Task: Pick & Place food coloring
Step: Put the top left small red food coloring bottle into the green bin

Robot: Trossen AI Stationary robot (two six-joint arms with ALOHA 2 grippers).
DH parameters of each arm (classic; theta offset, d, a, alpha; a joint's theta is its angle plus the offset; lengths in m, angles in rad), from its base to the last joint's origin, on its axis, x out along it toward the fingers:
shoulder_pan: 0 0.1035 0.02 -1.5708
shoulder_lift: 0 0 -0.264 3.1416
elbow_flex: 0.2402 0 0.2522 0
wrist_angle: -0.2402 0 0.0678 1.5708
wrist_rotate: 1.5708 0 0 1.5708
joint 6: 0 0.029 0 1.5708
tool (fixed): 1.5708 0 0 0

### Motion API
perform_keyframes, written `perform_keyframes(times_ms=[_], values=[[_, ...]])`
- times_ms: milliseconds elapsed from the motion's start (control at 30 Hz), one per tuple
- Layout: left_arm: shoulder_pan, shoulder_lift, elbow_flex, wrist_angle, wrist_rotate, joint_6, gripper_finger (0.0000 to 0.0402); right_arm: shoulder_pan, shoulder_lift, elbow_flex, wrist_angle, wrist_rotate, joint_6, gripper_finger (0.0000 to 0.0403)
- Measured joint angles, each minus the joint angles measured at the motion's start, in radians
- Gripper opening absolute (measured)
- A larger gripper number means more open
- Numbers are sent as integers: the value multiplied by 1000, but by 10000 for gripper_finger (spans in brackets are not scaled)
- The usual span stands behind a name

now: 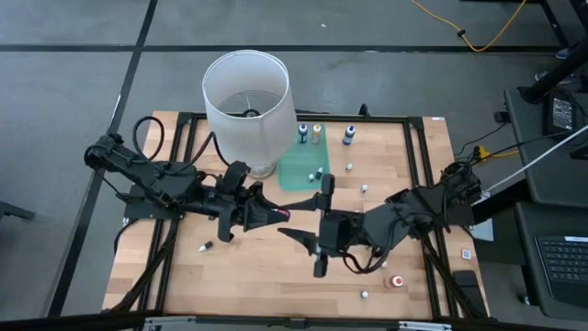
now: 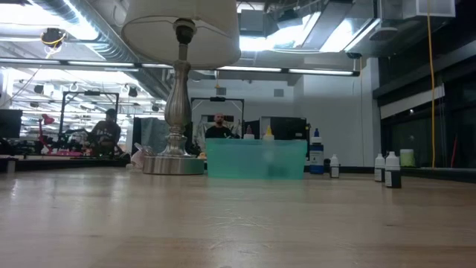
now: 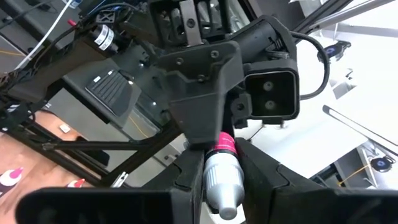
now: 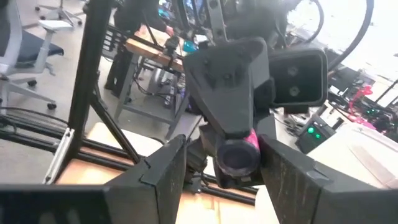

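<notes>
Above the table's middle my left gripper (image 1: 274,214) is shut on one food coloring bottle (image 3: 224,155), pink-red with a white cap. My right gripper (image 4: 221,163) faces it from the table's right, open. Its two fingers (image 4: 165,174) stand on either side of the bottle's dark base (image 4: 236,157); whether they touch it I cannot tell. More small bottles stand by the box's far edge (image 1: 317,131), (image 1: 348,135). Others are scattered on the wood (image 1: 207,246), (image 1: 397,280). The low view shows neither gripper. My left gripper pinches the bottle's white cap end (image 3: 222,186) between its two fingers. The fingers come about level from the table's left and lie along the bottle. The cap points back toward the wrist, and the pink body (image 3: 224,144) juts out past the fingertips. The bottle is lifted clear of the table.
A white lampshade on a metal lamp base (image 1: 246,101) stands at the far left of the board. A see-through green box stands beside it, with a small bottle (image 1: 317,173) in it. Black frame rails (image 1: 423,175) border the wooden board.
</notes>
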Motion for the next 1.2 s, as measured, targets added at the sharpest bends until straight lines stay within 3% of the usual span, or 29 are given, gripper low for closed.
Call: perform_keyframes(times_ms=[367,567,1200], values=[[-4,0,0,-24,-9,0,68,-5,0,0,6,26,-9,197],[-2,0,0,-92,-62,-1,68,-5,0,-1,4,33,-9,197],[-2,-17,0,-86,-79,12,68,35,0,-1,-50,155,13,197]])
